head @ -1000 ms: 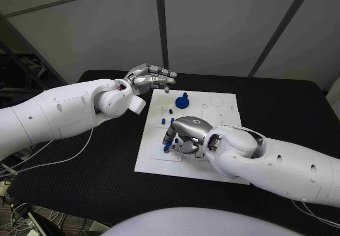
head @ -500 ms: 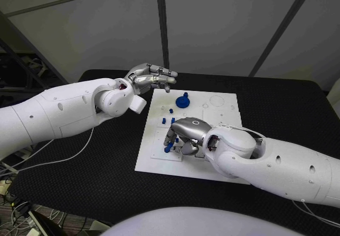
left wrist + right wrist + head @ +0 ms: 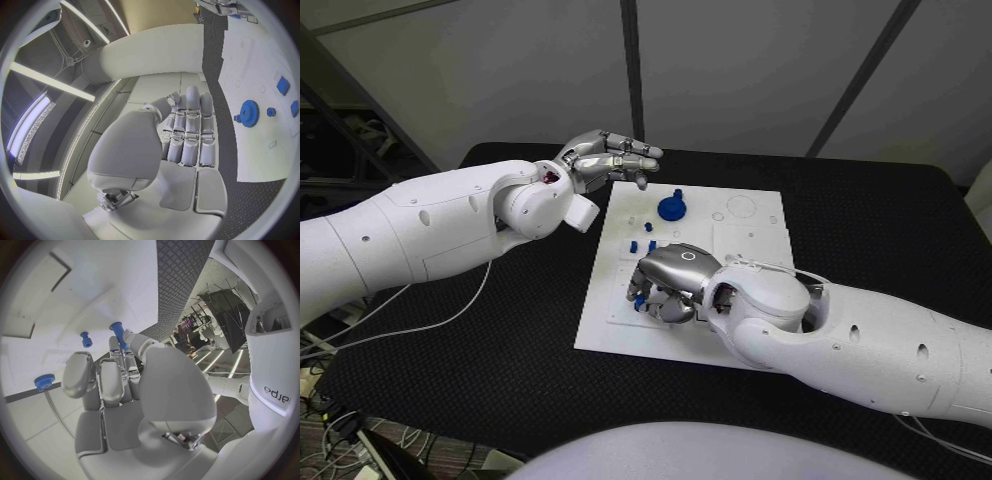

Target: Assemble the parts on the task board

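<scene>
1. While the task board lies at the centre of the black table, most of its blue parts sit in its left half: a blue gear toward twelve o'clock, and a few small pegs just below it.

2. At about seven o'clock on the board, you have the right hand low over its near-left part, fingers curled down among the small pieces there.

3. From the right wrist camera, a slim blue peg sits against the fingertips and looks pinched between them; a short blue peg and a round blue knob lie close by on the white surface. Whether the slim peg is seated in a hole, you cannot tell.

4. I judge the step in hand to be picking or seating that slim peg.

5. At eleven o'clock off the board, your left hand hovers above the table, fingers folded together on nothing.

6. Next, you probably need a firm pinch on the peg, kept upright, and a straight, gentle push into its socket without knocking the neighbouring pieces.
</scene>
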